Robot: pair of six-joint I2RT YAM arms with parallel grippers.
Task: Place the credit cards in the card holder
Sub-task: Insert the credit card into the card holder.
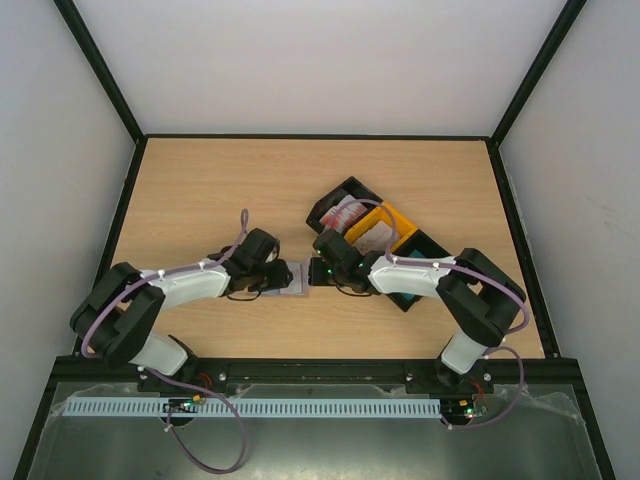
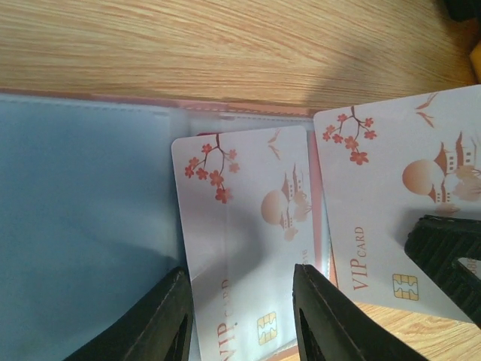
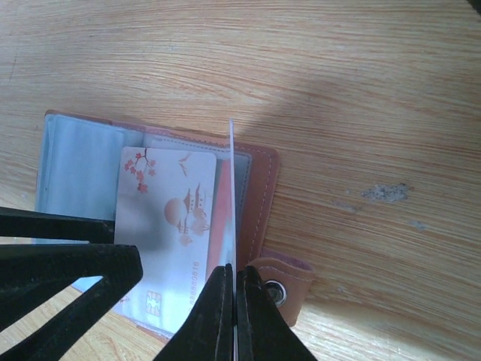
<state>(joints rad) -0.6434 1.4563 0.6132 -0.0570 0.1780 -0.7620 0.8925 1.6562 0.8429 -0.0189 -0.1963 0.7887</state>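
The reddish-brown card holder (image 3: 259,195) lies open on the table, its blue pocket (image 2: 83,210) to the left. A white credit card with red blossoms (image 2: 240,226) lies flat on its inner side. My left gripper (image 2: 240,316) stands open just above that card's chip end, one finger over each long side. My right gripper (image 3: 234,301) is shut on a second white card (image 3: 232,188), held on edge over the holder's right half; its face (image 2: 383,203) shows in the left wrist view. From above, both grippers meet at the holder (image 1: 297,285).
Black trays (image 1: 345,195) and a yellow tray (image 1: 395,222) sit behind the right arm, with more cards (image 1: 347,212) in them. The holder's snap tab (image 3: 282,282) sticks out beside the right fingers. Bare wood lies to the far left and back.
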